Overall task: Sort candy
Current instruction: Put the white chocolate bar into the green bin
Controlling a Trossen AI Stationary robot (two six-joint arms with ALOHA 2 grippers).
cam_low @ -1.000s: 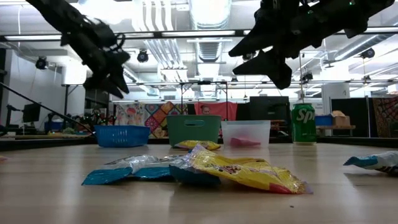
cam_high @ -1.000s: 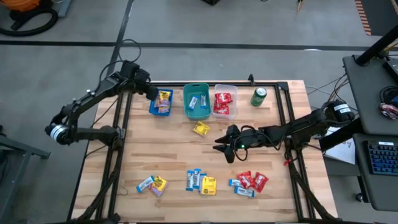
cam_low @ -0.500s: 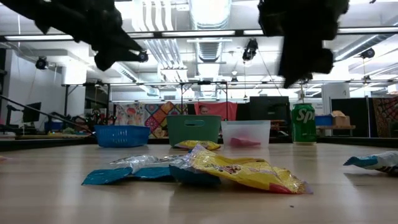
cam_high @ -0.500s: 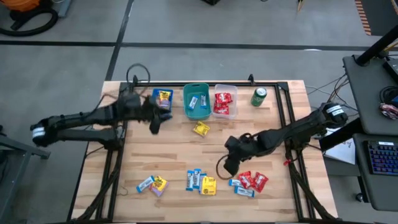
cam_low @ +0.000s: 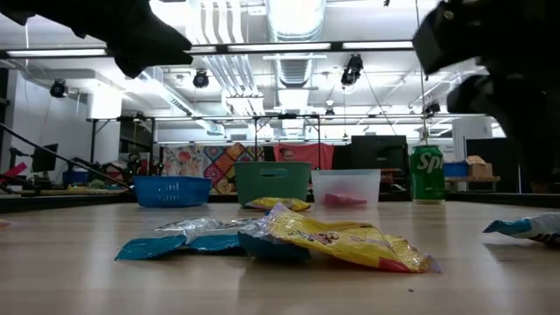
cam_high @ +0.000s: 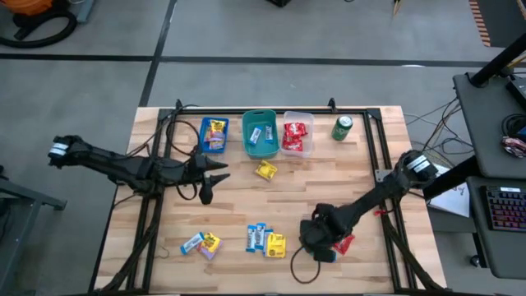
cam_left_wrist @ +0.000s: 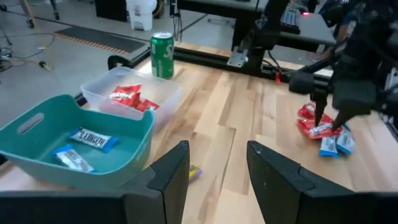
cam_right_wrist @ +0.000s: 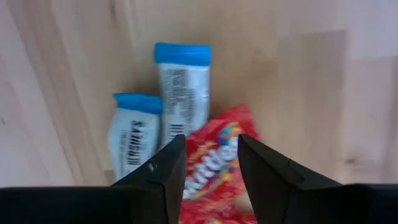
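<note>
right claw (cam_right_wrist: 208, 163) parted | over red candy (cam_right_wrist: 214, 163) | two blue packets (cam_right_wrist: 181, 99) beside

You have two slim arms, dark all over, built of round links with thicker joints. The left arm (cam_high: 123, 164) carries a white band near its outer end, and so does the right arm (cam_high: 374, 197) close to its shoulder. Black cables loop loosely along both. Each hand ends in two flat, matte black fingers with angular, wedge-like tips: see the left hand (cam_left_wrist: 217, 171) and the right hand (cam_right_wrist: 211, 168) in your wrist cameras
</note>
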